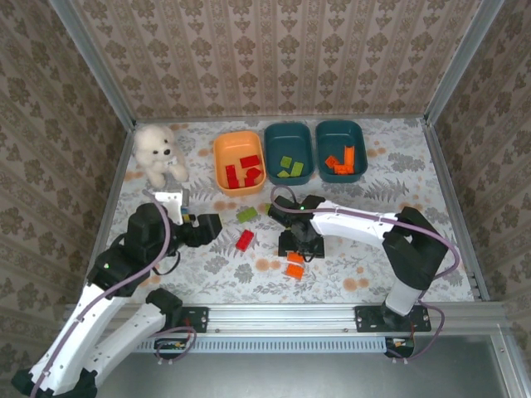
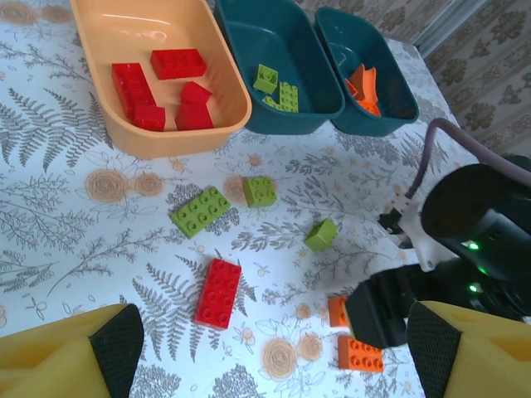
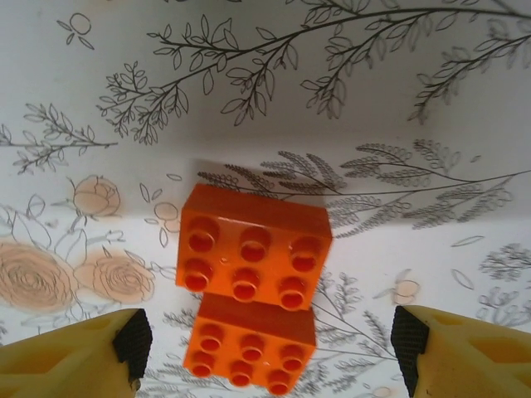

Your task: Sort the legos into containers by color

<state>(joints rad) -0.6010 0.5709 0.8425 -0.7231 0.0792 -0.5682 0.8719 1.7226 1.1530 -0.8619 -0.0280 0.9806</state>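
Legos (image 1: 244,240) lie partly sorted on the floral bench (image 1: 398,174) in the overhead view. Red ones sit in the orange tub (image 1: 220,157), lime ones in the middle teal tub (image 1: 286,139) and orange ones in the right teal tub (image 1: 336,137). A few loose bricks wait between the arms. The right tool (image 1: 300,247) hangs over a pair of orange bricks (image 1: 294,265), the left tool (image 1: 203,225) points toward the loose pieces, and a white plush toy (image 1: 158,153) sits in the far left corner.

From the left wrist, that tool's yellow fingers (image 2: 116,344) stand spread wide with nothing between them. A red brick (image 2: 218,291) and three lime bricks (image 2: 202,211) lie on the bench ahead, short of the tubs.

From the right wrist, the spread fingers flank the two orange bricks, which lie a narrow gap apart, and the pads are clear of the plastic.

The step in hand appears to be the pickup of an orange brick. The next move likely calls for a descent and a squeeze on the nearer brick alone without dragging its neighbour, then a carry to the right teal tub.
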